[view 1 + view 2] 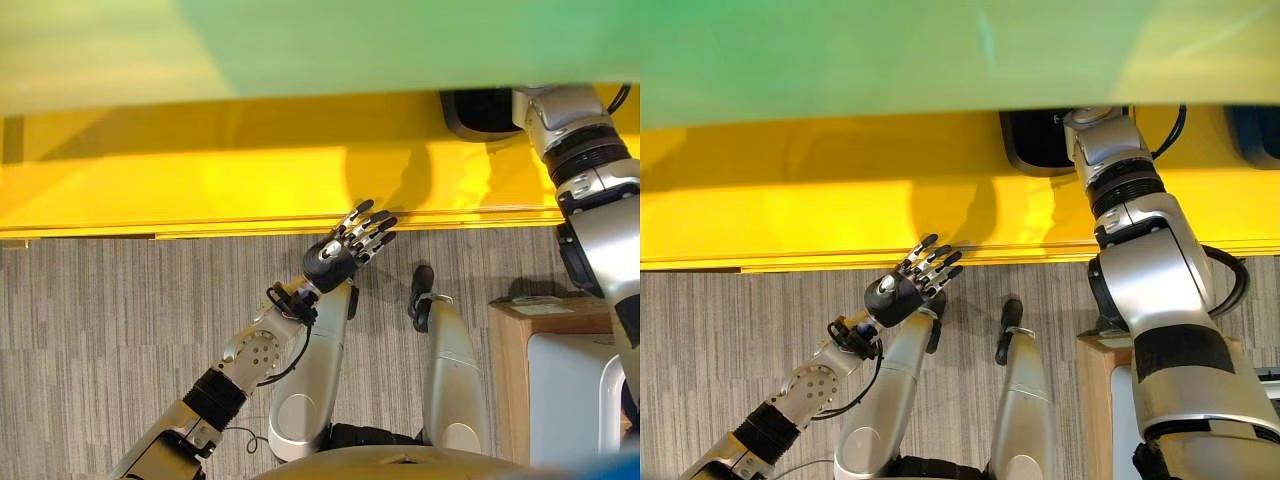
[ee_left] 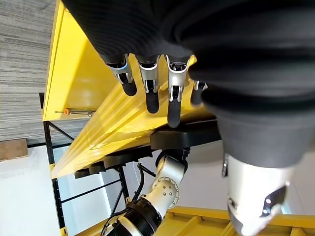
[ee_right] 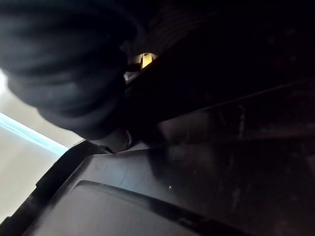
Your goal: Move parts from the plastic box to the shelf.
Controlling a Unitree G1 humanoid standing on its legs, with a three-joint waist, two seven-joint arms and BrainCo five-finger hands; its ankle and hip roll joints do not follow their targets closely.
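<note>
Fingers of the left hand are hanging straight and fully spread, holding nothing, tips lying just at the front lip of the yellow shelf; left wrist view is showing the same row of dark tips relaxed against the yellow board, nothing between them and the thumb. This hand is sitting low over the grey carpet, out of the work.

Moving rightward: the right arm is reaching across the shelf board and disappearing under the green upper edge, the wrist ending at a black moulded part lying on the shelf deck. The right hand itself is hidden behind that edge, so cannot tell whether its fingers are clamped on the part or loose. Right wrist view is showing a dark moulded surface pressed very close to the camera, consistent with the hand being at the part.

Judgement: the part is lying straight ahead of the right fingers, already on the shelf level, well apart from the left hand; the right arm is by far the nearer. Long axis of the part cannot be read.

Far right: a cardboard box is standing on the floor
</note>
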